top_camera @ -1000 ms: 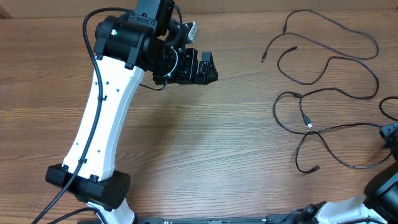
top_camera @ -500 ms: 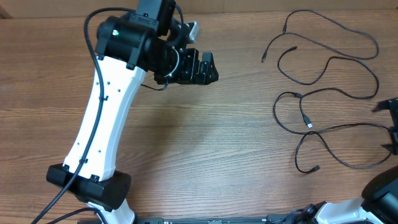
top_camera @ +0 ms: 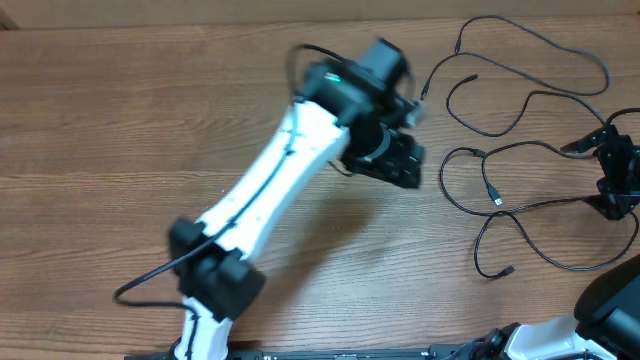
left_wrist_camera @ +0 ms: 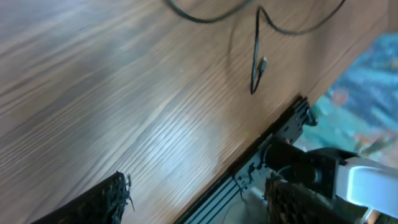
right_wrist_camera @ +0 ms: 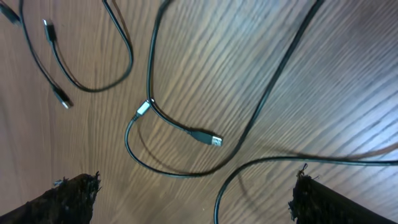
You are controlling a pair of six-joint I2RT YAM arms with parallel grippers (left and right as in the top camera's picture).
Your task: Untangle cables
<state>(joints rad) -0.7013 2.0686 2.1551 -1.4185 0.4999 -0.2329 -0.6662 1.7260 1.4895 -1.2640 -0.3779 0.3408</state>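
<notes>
Several thin black cables [top_camera: 497,201] lie as loose loops on the right part of the wooden table. My left gripper [top_camera: 400,168] hovers just left of the loops, open and empty. The left wrist view shows its fingers [left_wrist_camera: 199,205] spread wide, with a cable end [left_wrist_camera: 261,65] farther off near the table edge. My right gripper [top_camera: 600,178] is over the right side of the loops. The right wrist view shows it open [right_wrist_camera: 193,202], a cable strand [right_wrist_camera: 261,163] curving between its fingers and a silver-tipped USB plug [right_wrist_camera: 212,139] ahead. Nothing is held.
The wooden table [top_camera: 120,150] stretches bare to the left. The table's front edge and a black rail [left_wrist_camera: 273,143] show in the left wrist view. The right arm's base [top_camera: 610,305] stands at the lower right corner.
My left arm has swung fast to the right, from the upper middle towards the cables. My right gripper has moved in from the right edge, over the loops.
</notes>
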